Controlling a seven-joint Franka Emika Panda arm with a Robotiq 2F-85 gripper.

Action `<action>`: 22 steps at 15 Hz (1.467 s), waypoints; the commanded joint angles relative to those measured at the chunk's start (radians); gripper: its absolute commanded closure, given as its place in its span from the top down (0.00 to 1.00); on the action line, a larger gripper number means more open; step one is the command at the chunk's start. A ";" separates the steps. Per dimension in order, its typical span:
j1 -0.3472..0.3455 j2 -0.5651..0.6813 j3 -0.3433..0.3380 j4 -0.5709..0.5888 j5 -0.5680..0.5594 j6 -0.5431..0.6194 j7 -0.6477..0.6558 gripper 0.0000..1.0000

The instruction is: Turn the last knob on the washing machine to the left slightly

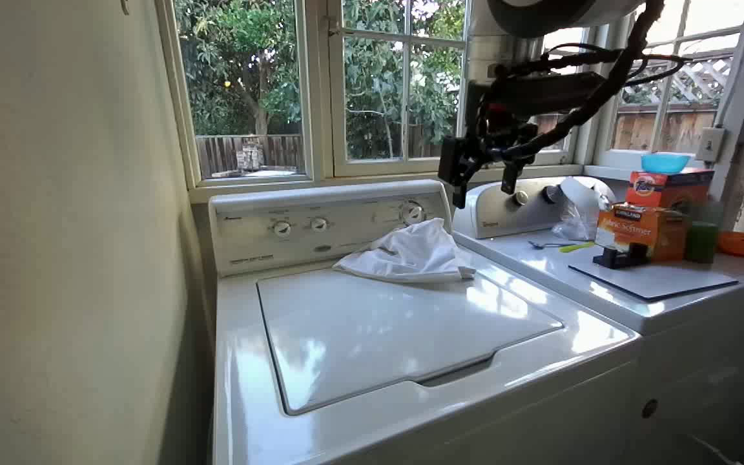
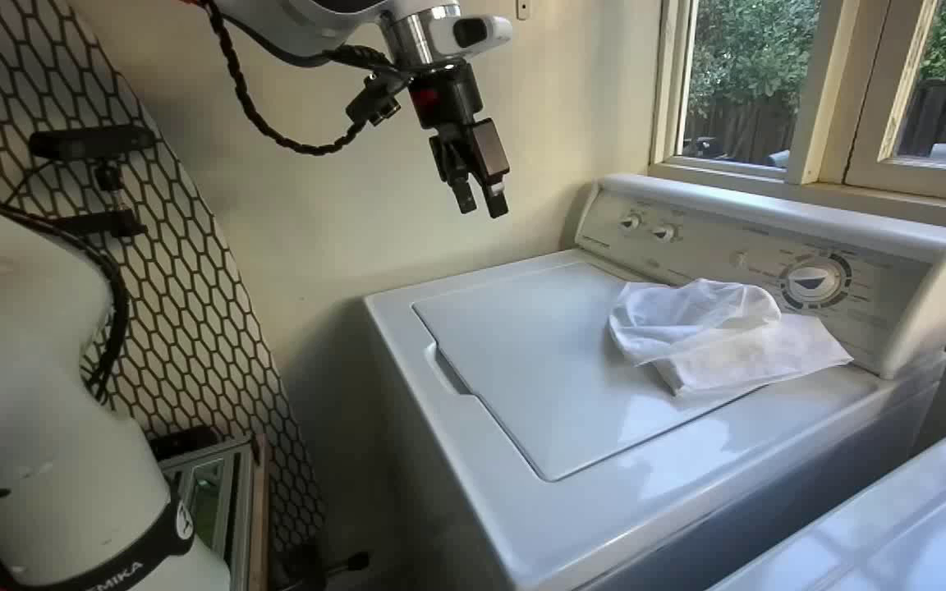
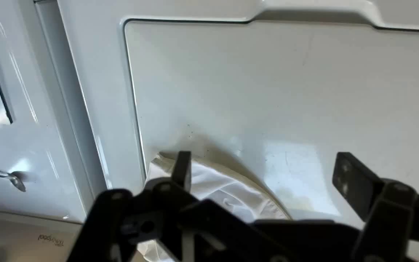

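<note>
Progress looks slight: nothing grips the last knob (image 2: 814, 281), which I take to be the large dial at the far end of the row from the two small knobs (image 2: 664, 233), so the turn itself is, as I judge it, all left to do. The washing machine (image 1: 404, 329) stands with its lid (image 2: 539, 361) down and its cream control panel (image 2: 707, 242) along the back, the last knob plain to see on it in both exterior views. In the air above the machine hangs the hand (image 2: 482, 205), its fingers (image 3: 182, 171) apart with nothing between them, well away from the panel. A white cloth (image 2: 719, 336) lies over the lid's rear corner, just below the dial; whether the two touch I cannot tell. These views alone give no proof of any turn. What remains, I judge, is to reach the panel, grip the dial without catching the cloth, twist it slightly left and let go.
</note>
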 commanded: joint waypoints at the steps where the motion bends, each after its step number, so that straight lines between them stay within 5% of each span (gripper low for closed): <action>1: 0.021 0.003 -0.018 0.003 -0.012 -0.004 0.009 1.00; 7: 0.003 0.050 -0.012 0.018 0.009 0.048 0.088 1.00; 16: -0.120 0.416 0.004 0.179 -0.109 0.428 0.596 1.00; 22: -0.069 0.628 -0.107 0.361 -0.312 0.484 1.020 1.00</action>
